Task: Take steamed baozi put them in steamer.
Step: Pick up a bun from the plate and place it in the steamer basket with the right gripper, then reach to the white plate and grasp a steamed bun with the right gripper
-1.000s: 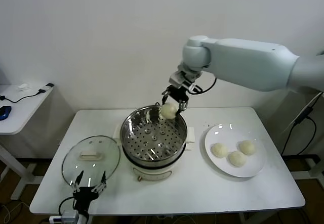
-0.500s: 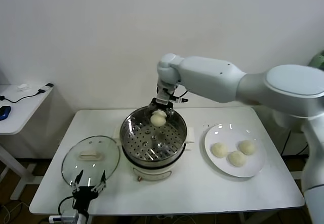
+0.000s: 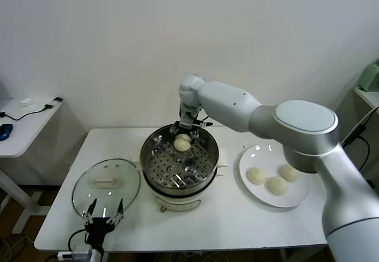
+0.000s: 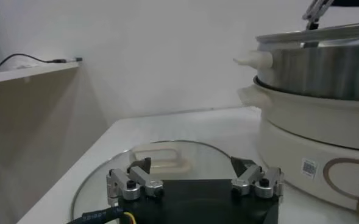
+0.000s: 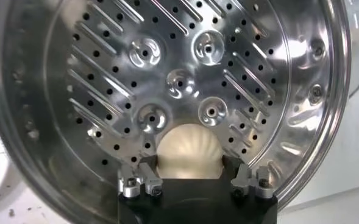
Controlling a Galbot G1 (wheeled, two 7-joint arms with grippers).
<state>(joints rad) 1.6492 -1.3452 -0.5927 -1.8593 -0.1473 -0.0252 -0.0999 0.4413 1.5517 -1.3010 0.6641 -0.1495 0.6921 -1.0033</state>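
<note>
The steamer (image 3: 155, 179) stands mid-table, a shiny steel pot with a perforated tray (image 5: 185, 79). One steamed baozi (image 3: 182, 143) lies on the far part of that tray. My right gripper (image 3: 186, 133) reaches down into the pot just above it. In the right wrist view this baozi (image 5: 188, 146) sits between the spread fingers of the right gripper (image 5: 189, 164), which is open. Three more baozi (image 3: 276, 184) lie on the white plate (image 3: 296, 201) to the right. My left gripper (image 3: 105, 207) is parked open at the table's near left edge.
A glass lid (image 3: 106, 182) with a white handle lies flat left of the steamer, right before my left gripper (image 4: 190, 164); the steamer's white base (image 4: 313, 152) shows beside it. A small side table (image 3: 23, 123) with cables stands at far left.
My right arm carried the baozi from above the steamer's far right rim down into the pot. The fingers have spread and the baozi now rests on the tray. The left arm stayed still.
</note>
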